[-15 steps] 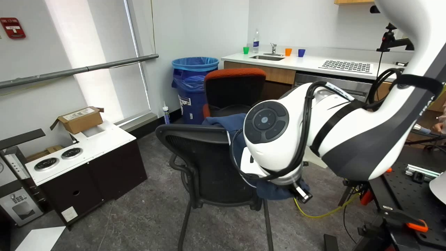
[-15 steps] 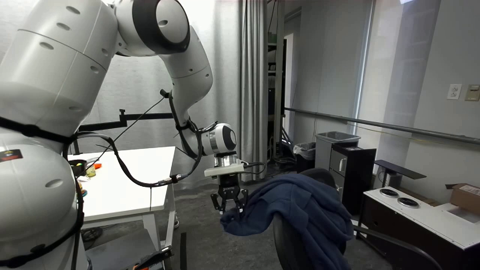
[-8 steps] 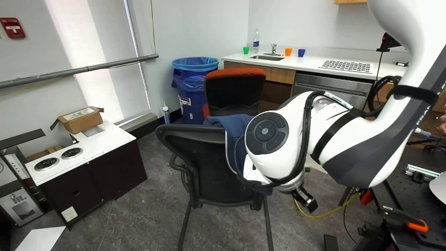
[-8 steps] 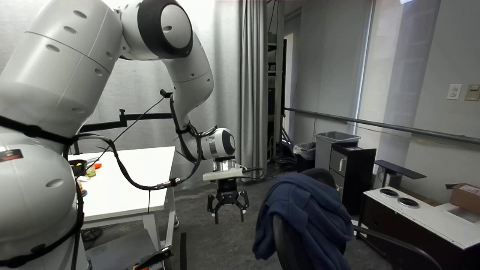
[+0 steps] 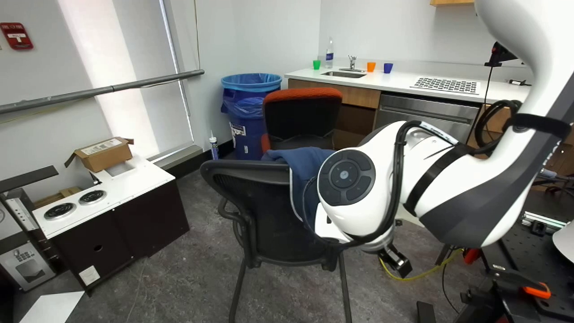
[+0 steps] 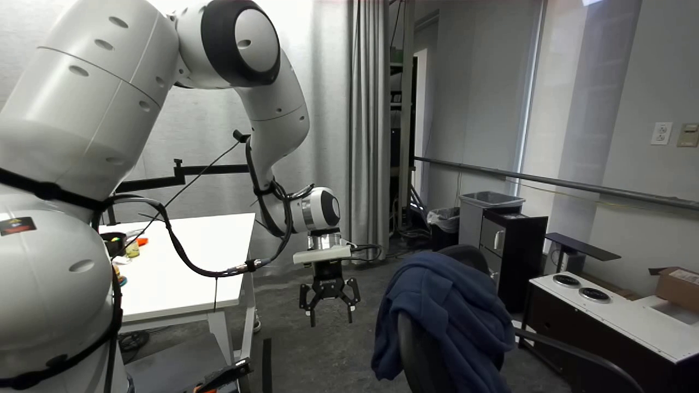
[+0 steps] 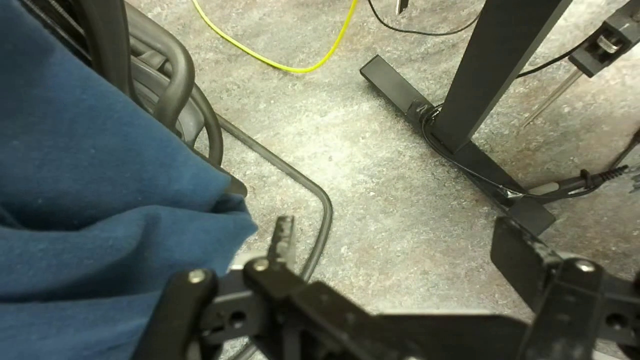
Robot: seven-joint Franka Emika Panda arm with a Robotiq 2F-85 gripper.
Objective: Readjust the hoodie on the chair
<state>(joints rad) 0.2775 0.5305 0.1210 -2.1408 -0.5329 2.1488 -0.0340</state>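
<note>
Pale walls [image 5: 278,40] and a mottled grey floor [image 5: 188,291] are seen in both exterior views. Small white lettering is borne by a red wall box [image 5: 16,36], too fine to be read with certainty. White labels, their print likewise unreadable, are carried by a cardboard box [image 5: 107,157] and a blue bin [image 5: 251,143], and a blue label is wrapped around a clear bottle [image 5: 329,53] set on a white worktop [image 5: 401,80]. A dark sticker [image 6: 17,226] with a yellow mark and a red strip is fixed to the robot arm [image 6: 82,120]; its wording cannot be made out.

The dark blue hoodie [image 6: 448,305] is draped over the backrest of the black chair [image 5: 278,220], with fabric hung on both sides; in an exterior view its paler edge [image 5: 292,193] is shown running down beside the mesh. Beyond it, a chair with an orange-red back [image 5: 302,119] is partly covered from sight.

The pincer [image 6: 331,320] is pointed downward beside the black chair, near the hoodie but apart from it. Its fingers [image 7: 517,260] are spread, and floor is seen between them in the wrist view. White lettering is carried on the pincer's body, but it is too small to be read.
</note>
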